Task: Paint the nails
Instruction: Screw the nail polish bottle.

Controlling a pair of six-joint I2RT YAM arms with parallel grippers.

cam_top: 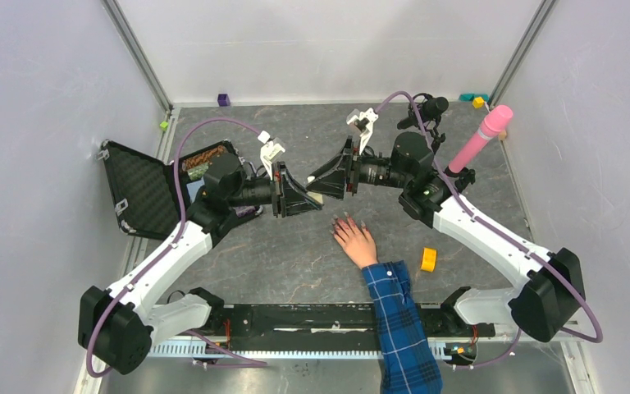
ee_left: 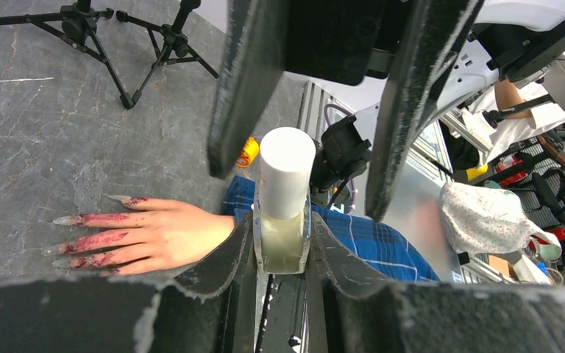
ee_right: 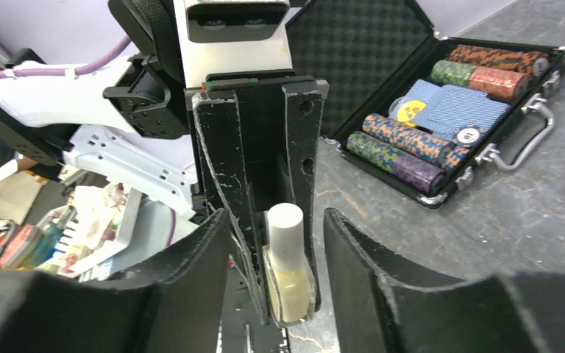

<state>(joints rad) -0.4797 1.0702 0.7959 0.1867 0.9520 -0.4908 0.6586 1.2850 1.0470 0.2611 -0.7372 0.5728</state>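
Observation:
A pale hand point(cam_top: 354, 240) in a blue plaid sleeve point(cam_top: 400, 316) lies flat on the table. Its nails point(ee_left: 68, 219) are long and greyish, and the skin of its fingers is smeared dark pink; in the top view the nails point toward the grippers. My left gripper point(ee_left: 282, 232) is shut on a small clear bottle point(ee_left: 282, 246) with a white cap point(ee_left: 287, 169), held above the table just beyond the fingers. My right gripper point(ee_right: 272, 294) is open, its fingers point(ee_left: 244, 81) on either side of the cap without touching it. The bottle also shows in the right wrist view point(ee_right: 287, 265).
An open black case point(cam_top: 141, 190) with poker chips point(ee_right: 441, 125) stands at the left. A pink cylinder point(cam_top: 481, 138) leans at the back right. A yellow tape roll point(cam_top: 428, 259) lies right of the sleeve. Small black tripods point(ee_left: 96, 37) stand beyond the hand.

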